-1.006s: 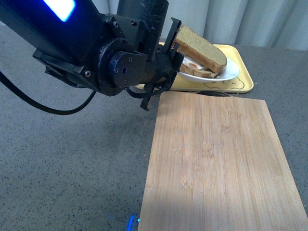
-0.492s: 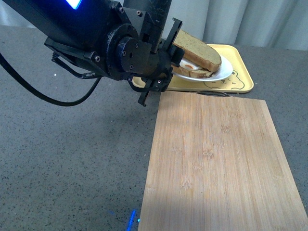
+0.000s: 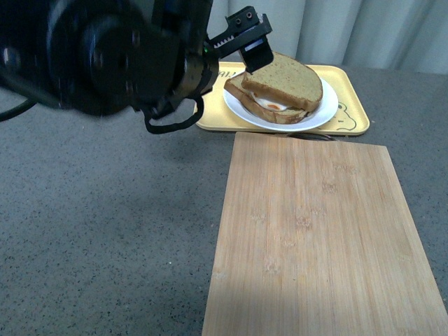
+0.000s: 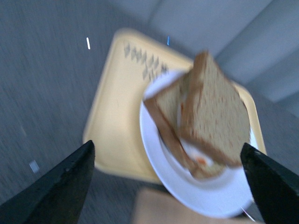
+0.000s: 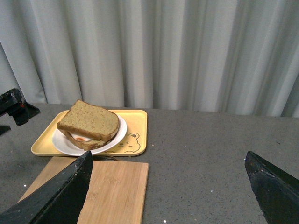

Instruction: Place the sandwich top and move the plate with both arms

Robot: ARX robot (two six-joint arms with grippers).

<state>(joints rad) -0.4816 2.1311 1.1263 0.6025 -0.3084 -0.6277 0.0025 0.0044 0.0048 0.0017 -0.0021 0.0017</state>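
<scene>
Sandwich top (image 3: 285, 79) lies on the egg slice (image 3: 269, 106), slightly skewed, a bit of white and orange egg showing at the near edge; both sit on the white plate (image 3: 329, 112); the plate rests on the yellow tray (image 3: 353, 112) at the far side of the table (image 3: 105, 231); tray has a bear print near its right corner.

Left gripper (image 4: 168, 182) jaws spread wide, nothing between them; in the left wrist view both fingertips (image 4: 70, 179) stand well apart with the plate and sandwich seen between and beyond them, picture blurred; in the front view the left arm (image 3: 112, 56) fills the upper left, one black finger (image 3: 245, 35) just beside the far left corner of the sandwich top, touching or not I cannot tell.

Right gripper (image 5: 170, 191) jaws also wide apart and empty; it sits well away from the tray, to its right; it does not show in the front view.

Wooden board (image 3: 318, 238) lies on the table just in front of the tray, bare; grey curtain (image 5: 163, 51) behind the table.
</scene>
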